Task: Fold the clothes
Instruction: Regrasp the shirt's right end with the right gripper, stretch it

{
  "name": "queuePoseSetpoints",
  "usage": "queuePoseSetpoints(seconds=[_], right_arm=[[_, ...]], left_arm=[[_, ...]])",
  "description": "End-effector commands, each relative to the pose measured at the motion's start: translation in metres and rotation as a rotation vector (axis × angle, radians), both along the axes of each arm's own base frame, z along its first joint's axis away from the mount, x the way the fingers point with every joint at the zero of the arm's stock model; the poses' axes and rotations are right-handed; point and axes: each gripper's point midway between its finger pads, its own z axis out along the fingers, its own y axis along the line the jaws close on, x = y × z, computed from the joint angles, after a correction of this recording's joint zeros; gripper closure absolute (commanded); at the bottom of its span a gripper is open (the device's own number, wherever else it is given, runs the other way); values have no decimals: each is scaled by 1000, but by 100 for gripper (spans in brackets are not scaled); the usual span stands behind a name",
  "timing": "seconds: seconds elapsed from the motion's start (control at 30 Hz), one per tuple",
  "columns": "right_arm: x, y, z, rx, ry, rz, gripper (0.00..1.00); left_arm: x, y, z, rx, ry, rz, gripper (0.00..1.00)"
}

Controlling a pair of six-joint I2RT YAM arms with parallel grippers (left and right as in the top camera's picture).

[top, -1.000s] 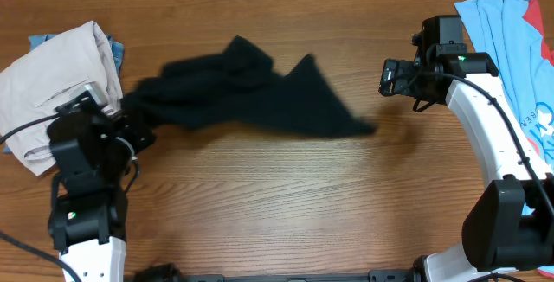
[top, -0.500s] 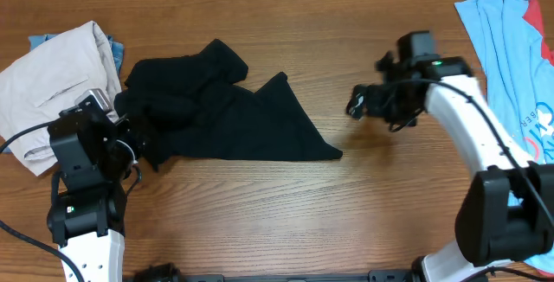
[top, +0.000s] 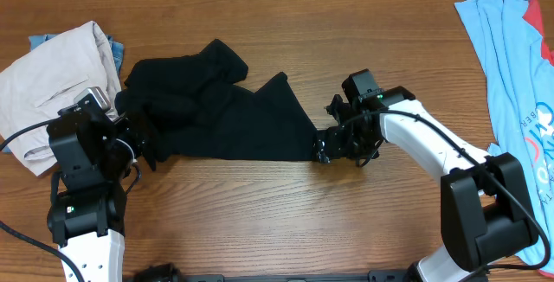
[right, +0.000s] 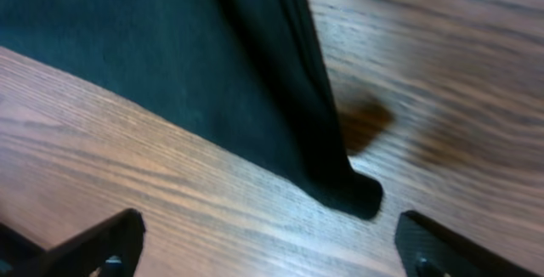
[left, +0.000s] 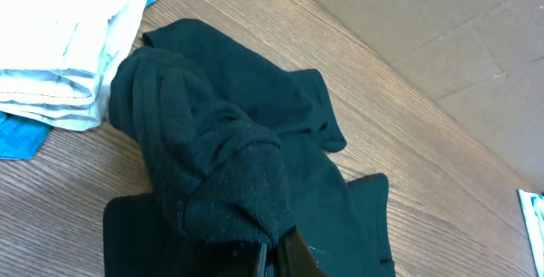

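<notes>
The black shirt [top: 221, 109] lies crumpled on the wooden table, bunched at its left and tapering to a corner at its right. My left gripper [top: 145, 146] is shut on the bunched left part of the shirt [left: 225, 200]; its fingers [left: 280, 256] pinch the fabric. My right gripper [top: 333, 148] is open and empty, low over the table at the shirt's right corner [right: 357, 194], which lies between its spread fingers [right: 268, 243]. Beige trousers [top: 52, 74] lie at the far left, also in the left wrist view [left: 59, 39]. A light-blue tee [top: 515, 57] lies at the far right.
A bit of blue cloth [top: 39, 40] shows under the beige trousers, also in the left wrist view [left: 21, 137]. A cardboard wall [left: 442, 31] runs along the table's far edge. Bare wood [top: 277, 221] lies in front of the shirt.
The shirt has settled on the table. My right arm has swung left and down from the far right to the shirt's right corner. The left arm has stayed put.
</notes>
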Motion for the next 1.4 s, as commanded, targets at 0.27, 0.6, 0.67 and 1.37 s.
queuePoseSetpoints(seconds=[0.27,0.6,0.67,1.37], right_arm=[[8,11,-11,41,-54,-24,96],[-1,-3,142,66,-148,-54,96],[-10,-7,193,84,-185,-73,96],[111,-119,160,-189,-189,-385,49]], left_arm=[[3,-2,11,18,-31,-28,96],[14,10,46,129,-149,-8,96],[14,16,51,149,-157,20,96],[12,33,46,190,-123,106,95]])
